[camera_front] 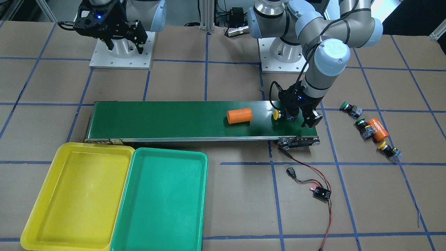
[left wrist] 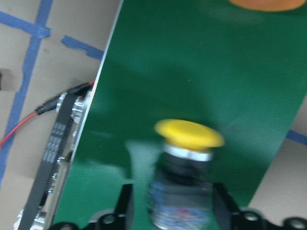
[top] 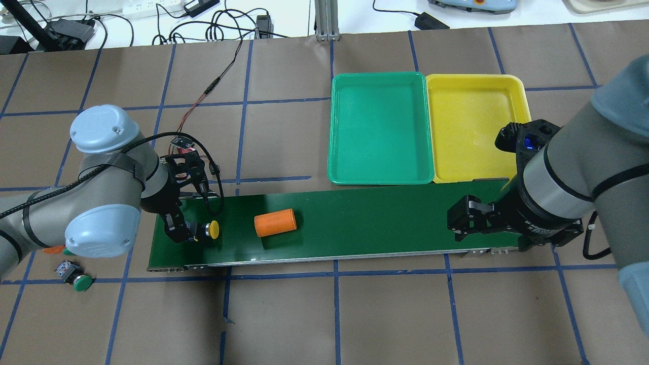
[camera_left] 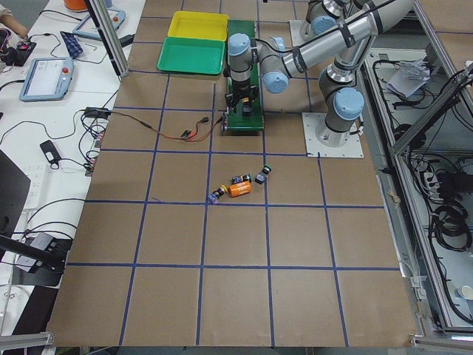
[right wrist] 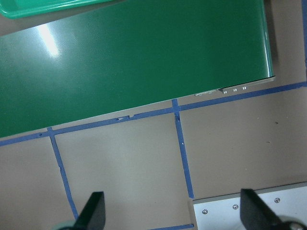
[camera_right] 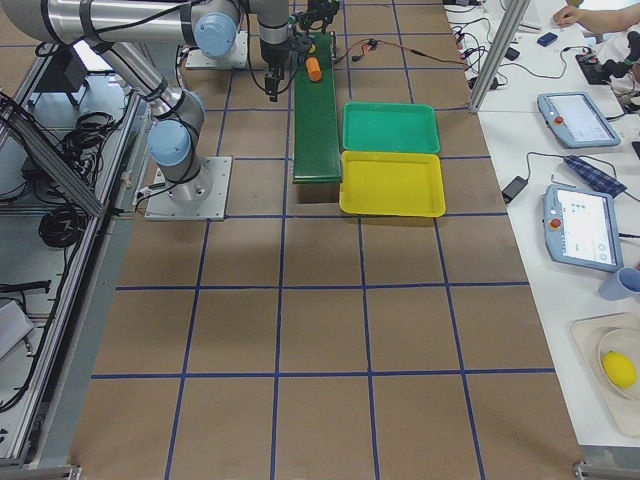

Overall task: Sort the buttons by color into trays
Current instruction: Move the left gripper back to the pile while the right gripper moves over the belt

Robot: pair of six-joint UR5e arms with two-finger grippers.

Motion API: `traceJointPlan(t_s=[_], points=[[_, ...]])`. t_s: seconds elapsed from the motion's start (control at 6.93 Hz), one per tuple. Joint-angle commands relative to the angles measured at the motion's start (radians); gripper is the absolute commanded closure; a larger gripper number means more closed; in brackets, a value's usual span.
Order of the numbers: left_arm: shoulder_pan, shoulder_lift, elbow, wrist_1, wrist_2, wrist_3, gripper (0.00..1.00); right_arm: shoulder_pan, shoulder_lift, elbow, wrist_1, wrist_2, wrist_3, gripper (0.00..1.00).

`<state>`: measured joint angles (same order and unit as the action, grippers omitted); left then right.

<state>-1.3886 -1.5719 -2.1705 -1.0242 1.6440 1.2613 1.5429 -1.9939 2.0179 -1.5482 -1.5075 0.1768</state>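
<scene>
My left gripper (camera_front: 296,116) is low over the end of the conveyor belt, opening at a yellow button (camera_front: 280,114) that lies on its side on the belt. In the left wrist view the yellow button (left wrist: 188,136) sits blurred between the fingers. Two green buttons (camera_front: 350,108) (camera_front: 362,124) and another yellow button (camera_front: 386,148) lie on the table beyond that belt end. The yellow tray (camera_front: 45,195) and the green tray (camera_front: 163,153) sit side by side, both empty. My right gripper (top: 464,218) hangs open behind the belt's other end, holding nothing.
An orange cylinder (camera_front: 239,115) lies on the dark-green conveyor belt (camera_front: 156,118), a short way from the released button. A second orange cylinder (camera_front: 378,129) rests among the loose buttons. A small controller with red and black wires (camera_front: 320,192) lies beside the belt.
</scene>
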Motion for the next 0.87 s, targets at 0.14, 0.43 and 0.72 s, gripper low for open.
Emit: traceJointPlan(t_s=[0.14,0.43,0.72], points=[[0.375,-0.011,-0.003,0.016,-0.053,0.021,0.0,0.0,0.006,-0.004,-0.066,-0.003,0.273,0.0],[0.517,-0.062,0.006,0.029,-0.058,0.13,0.0,0.006,0.006,-0.005,-0.066,0.006,0.572,0.0],[0.554,-0.15,0.055,0.191,-0.052,0.063,0.0,0.013,0.012,-0.005,-0.07,0.067,0.695,0.0]])
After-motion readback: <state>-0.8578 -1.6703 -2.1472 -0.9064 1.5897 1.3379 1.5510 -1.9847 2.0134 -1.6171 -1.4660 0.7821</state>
